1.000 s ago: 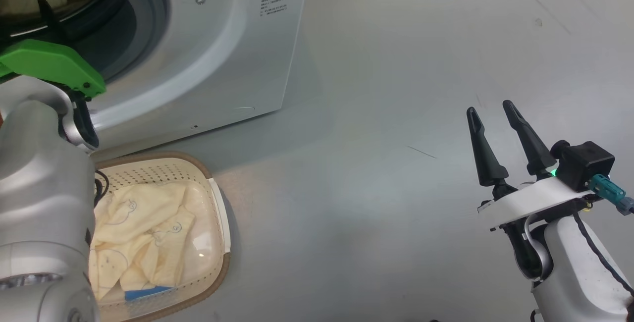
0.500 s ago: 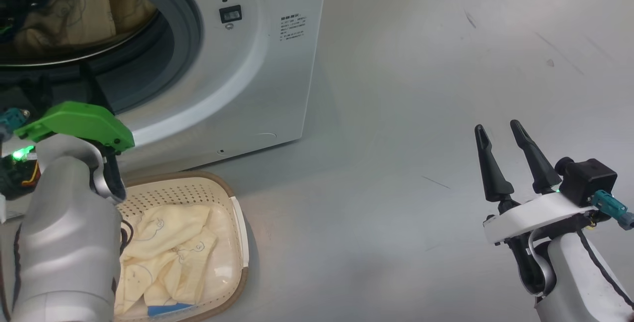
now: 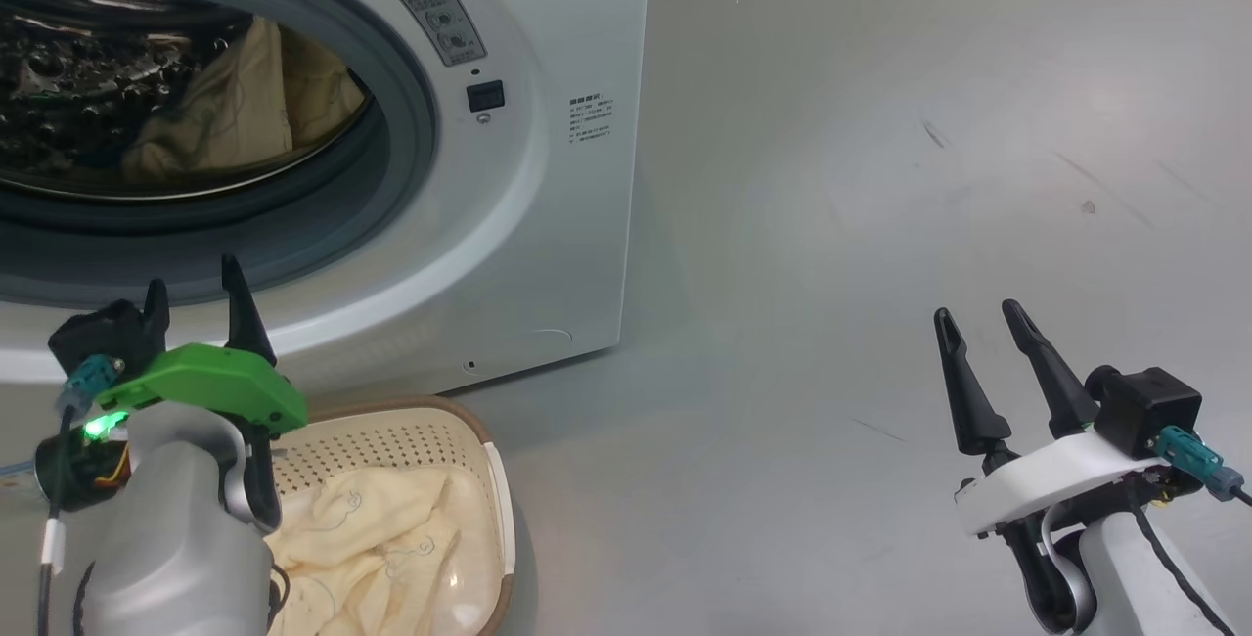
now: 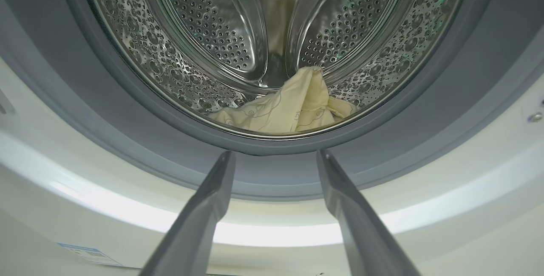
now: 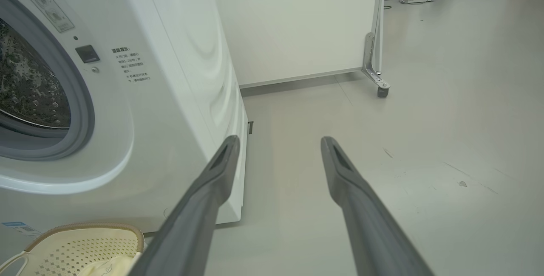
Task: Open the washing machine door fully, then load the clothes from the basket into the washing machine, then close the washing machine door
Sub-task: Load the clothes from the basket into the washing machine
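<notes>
Pale grey floor (image 3: 880, 225) carries the washing machine (image 3: 548, 225), its round mouth facing the left tool (image 4: 275, 153), spread and empty, with one cream garment (image 4: 289, 106) in the drum (image 4: 191, 34) and the clothes (image 3: 391, 558) in the basket (image 3: 411, 421) at its foot, the right tool (image 3: 976, 311) spread well aside; print on the warning label (image 3: 433, 12) is unreadable.

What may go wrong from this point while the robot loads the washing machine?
1. The garment in the drum lies near the grey seal; it might slip out or get trapped by the door later.
2. Clothes remain in the basket; the open left gripper, near the seal, could snag it when returning.
</notes>
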Motion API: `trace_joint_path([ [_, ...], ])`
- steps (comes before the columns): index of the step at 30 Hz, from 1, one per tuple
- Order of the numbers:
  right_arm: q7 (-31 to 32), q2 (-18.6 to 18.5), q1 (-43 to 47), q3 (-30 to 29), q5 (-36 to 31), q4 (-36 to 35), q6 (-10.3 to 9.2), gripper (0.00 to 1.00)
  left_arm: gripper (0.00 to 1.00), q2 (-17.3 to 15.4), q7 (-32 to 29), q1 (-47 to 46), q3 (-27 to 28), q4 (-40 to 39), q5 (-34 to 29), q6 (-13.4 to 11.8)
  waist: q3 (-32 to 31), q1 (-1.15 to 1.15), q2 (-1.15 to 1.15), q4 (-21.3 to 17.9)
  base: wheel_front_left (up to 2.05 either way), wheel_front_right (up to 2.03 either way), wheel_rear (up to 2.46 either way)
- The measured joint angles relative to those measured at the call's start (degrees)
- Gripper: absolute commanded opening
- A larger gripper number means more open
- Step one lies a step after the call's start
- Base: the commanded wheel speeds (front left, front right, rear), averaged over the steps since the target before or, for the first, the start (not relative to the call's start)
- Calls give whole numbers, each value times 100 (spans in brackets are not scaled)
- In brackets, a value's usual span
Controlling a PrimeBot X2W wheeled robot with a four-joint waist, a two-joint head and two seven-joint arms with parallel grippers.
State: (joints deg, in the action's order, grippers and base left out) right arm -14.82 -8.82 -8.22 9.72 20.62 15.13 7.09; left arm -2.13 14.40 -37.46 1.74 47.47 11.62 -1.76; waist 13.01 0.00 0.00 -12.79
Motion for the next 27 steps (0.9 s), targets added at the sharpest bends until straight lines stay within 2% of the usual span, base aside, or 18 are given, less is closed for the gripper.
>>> trace_joint_path([
  [14, 0, -24, 345, -109, -45, 18, 0, 100, 100, 48, 0, 1371, 25, -664, 352, 467, -601, 0, 0, 48, 0, 0, 0],
  [23, 0, -51, 422, -115, -58, -15, 0, 100, 100, 49, 0, 1799, -37, -1062, 413, 520, -745, 0, 0, 66, 0, 0, 0],
  [27, 0, -63, 450, -137, -59, -23, 0, 100, 100, 48, 0, 2009, -164, -1278, 631, 521, -798, 0, 0, 60, 0, 0, 0],
])
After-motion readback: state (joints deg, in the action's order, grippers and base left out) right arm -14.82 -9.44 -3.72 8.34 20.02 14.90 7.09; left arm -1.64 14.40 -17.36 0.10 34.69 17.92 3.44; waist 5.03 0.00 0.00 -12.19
